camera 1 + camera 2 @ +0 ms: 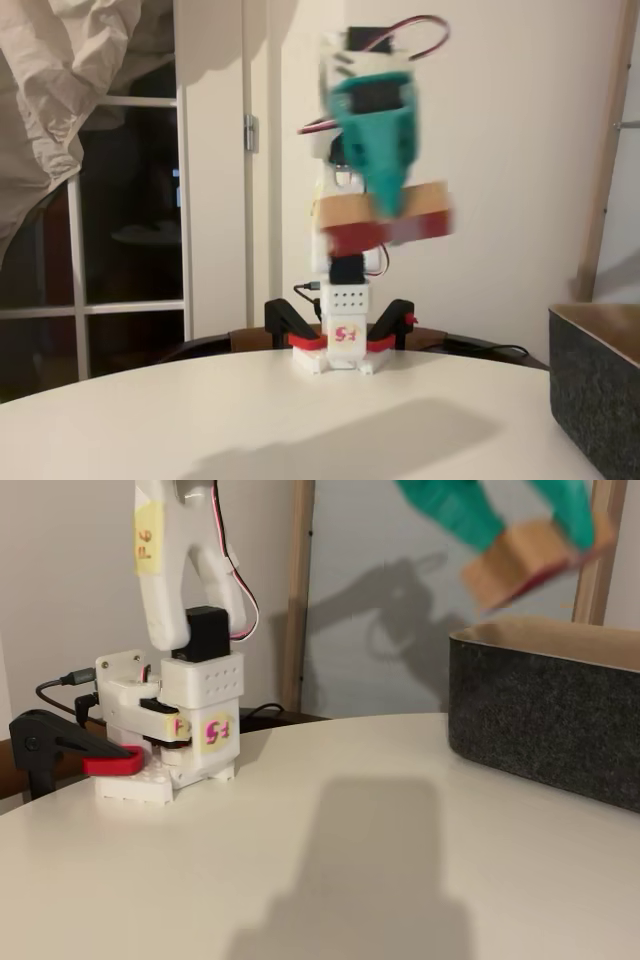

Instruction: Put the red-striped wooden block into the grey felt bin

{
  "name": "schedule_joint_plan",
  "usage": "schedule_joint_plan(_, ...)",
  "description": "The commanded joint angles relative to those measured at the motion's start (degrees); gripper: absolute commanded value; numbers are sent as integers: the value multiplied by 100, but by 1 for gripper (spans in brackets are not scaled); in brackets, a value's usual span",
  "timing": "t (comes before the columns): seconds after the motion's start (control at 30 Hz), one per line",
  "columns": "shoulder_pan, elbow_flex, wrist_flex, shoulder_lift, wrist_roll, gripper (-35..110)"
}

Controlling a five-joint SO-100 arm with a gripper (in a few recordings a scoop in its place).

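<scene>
Pale walls [520, 120] — dark window [130, 220]

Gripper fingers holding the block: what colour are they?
Teal green, clearest in a fixed view where the gripper clamps the red-striped wooden block.

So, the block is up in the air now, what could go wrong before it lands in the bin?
1. The block hangs tilted in the hand, high above the table. If the grip is shallow, it might slip out.
2. In a fixed view the block sits well left of the bin, not over it. Released now, it would fall outside.
3. Both views are blurred by motion; a fast swing may overshoot.
</scene>
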Motion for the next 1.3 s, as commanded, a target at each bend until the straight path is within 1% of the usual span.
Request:
schedule_joint_plan(0.0,-624,-9,132,466,-316,1)
schedule_joint_plan(0.17,-1547,-18,826,448,-976,3)
schedule_joint_plan(0.3,-2127,-9,1468,413,-1283,3)
schedule_joint_plan(0.47,-2839,0,1854,387,-1670,3)
schedule_joint_plan(0.8,-3990,-26,1767,-44,-2531,4)
schedule_joint_plan(0.97,-4289,-35,1318,-360,-2637,4)
schedule_joint_plan(1.27,-4579,-44,202,-1134,-2936,5)
